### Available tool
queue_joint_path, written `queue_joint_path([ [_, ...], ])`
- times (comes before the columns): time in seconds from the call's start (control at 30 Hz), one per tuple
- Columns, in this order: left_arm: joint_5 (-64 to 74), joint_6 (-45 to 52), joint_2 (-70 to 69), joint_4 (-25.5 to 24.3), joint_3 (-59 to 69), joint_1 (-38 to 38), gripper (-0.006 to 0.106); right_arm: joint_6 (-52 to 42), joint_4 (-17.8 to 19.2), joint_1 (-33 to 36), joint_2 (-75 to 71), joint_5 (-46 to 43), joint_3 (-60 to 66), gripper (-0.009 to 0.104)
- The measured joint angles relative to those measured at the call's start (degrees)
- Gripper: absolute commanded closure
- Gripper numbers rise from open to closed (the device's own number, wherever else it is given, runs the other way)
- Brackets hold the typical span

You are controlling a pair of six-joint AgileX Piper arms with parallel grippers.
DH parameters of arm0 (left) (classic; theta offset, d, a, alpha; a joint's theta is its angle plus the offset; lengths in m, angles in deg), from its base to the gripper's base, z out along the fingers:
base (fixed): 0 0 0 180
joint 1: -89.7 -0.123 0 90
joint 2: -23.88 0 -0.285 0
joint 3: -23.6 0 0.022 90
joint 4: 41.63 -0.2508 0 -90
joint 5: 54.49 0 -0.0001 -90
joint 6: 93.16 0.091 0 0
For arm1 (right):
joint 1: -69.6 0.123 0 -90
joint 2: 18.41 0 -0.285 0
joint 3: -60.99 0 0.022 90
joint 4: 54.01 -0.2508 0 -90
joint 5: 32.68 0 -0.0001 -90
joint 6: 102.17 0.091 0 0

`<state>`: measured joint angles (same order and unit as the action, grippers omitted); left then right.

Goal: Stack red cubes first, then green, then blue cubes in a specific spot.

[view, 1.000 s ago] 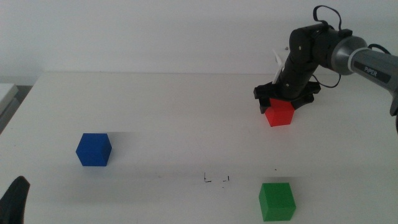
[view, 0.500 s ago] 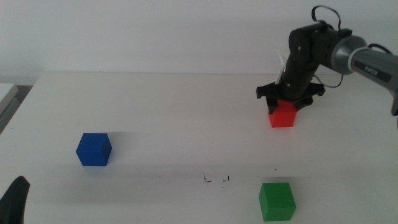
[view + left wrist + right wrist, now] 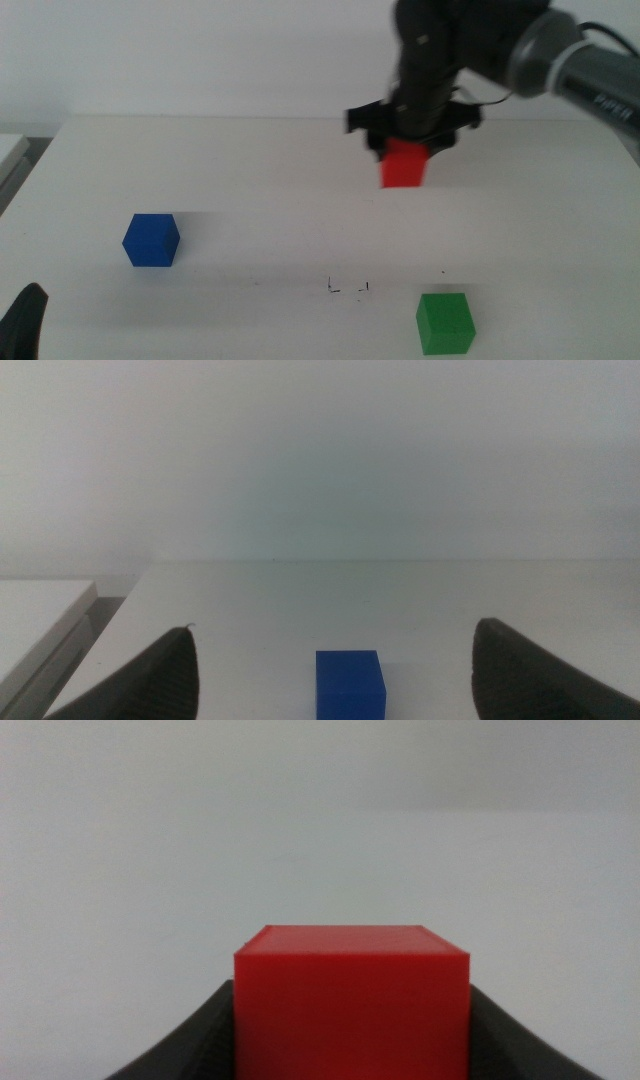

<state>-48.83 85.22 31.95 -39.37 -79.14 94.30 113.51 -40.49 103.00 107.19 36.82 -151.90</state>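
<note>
Three cubes, none stacked yet. Nearest sits the green cube, beside the specific spot; the blue cube rests further left, in front of the idle left pincer, which is spread wide. Farthest back, the right pincer is clenched on the red cube, apparently lifted off the bench. The risk is setting it down skewed or off the marks. No long axis; its faces look roughly square-on.

Matte red cube, smooth faces
</note>
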Motion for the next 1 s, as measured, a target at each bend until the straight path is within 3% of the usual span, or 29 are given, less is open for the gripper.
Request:
queue_joint_path([
  [0.33, 0.0, 0.0, 0.0, 0.0, 0.0, 0.0, 0.007, 10.9, 0.7, 9.3, 0.3, 0.0, 2.0, 0.076],
  [1.0, 0.0, 0.0, -0.1, 0.0, 0.0, 0.0, 0.007, 16.7, 2.0, 11.1, 3.0, -10.0, 13.2, 0.076],
])
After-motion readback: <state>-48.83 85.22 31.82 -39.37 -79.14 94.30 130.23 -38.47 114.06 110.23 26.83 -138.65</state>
